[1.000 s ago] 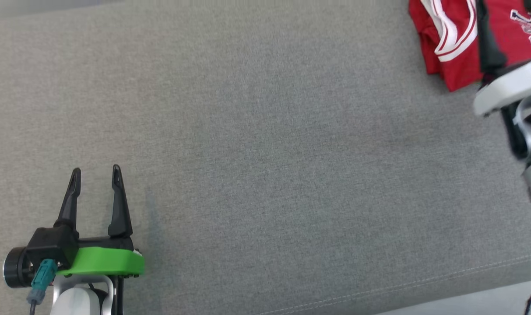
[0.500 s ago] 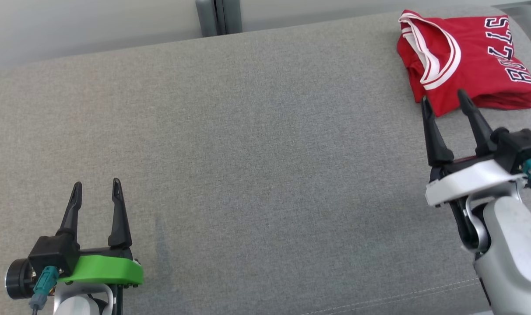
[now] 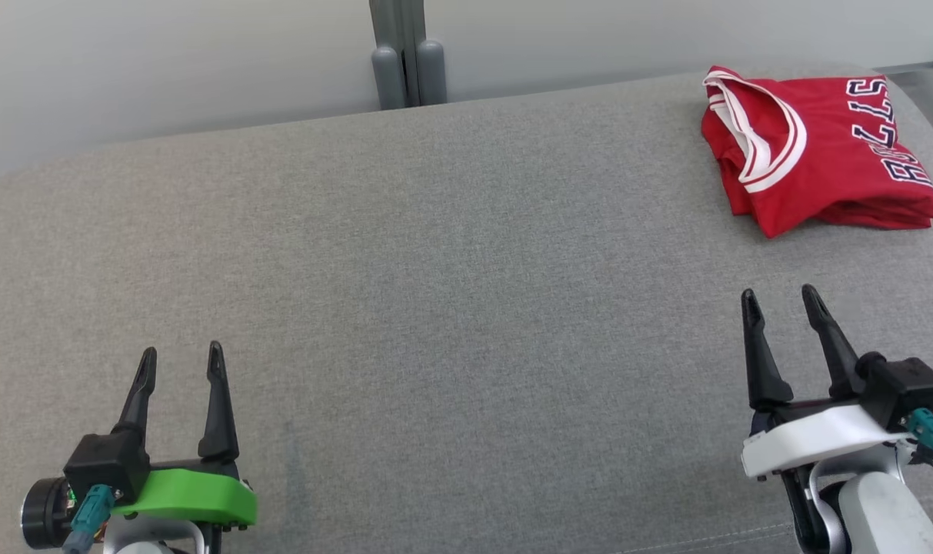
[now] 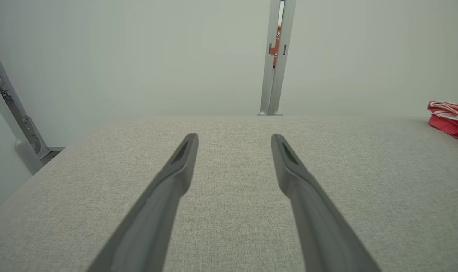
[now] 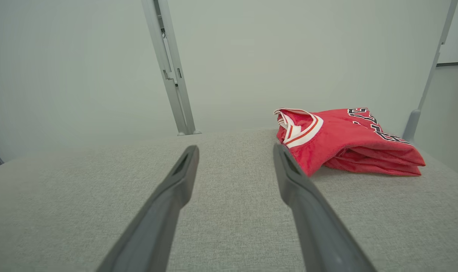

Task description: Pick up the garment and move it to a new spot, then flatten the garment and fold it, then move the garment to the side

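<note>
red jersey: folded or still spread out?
Folded. The red jersey lies as a compact stack at the far right of the grey surface, layered edges showing along its side, collar on top.

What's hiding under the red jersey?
The folded red jersey lies on the grey cushioned surface, which shows in front of it and beside it. Along its near edge you can see its own stacked layers. Anything directly beneath the cloth is covered, so I cannot tell.

red jersey (image 3: pixel 824 173), dark lettering ending "lls", rest unclear
</note>
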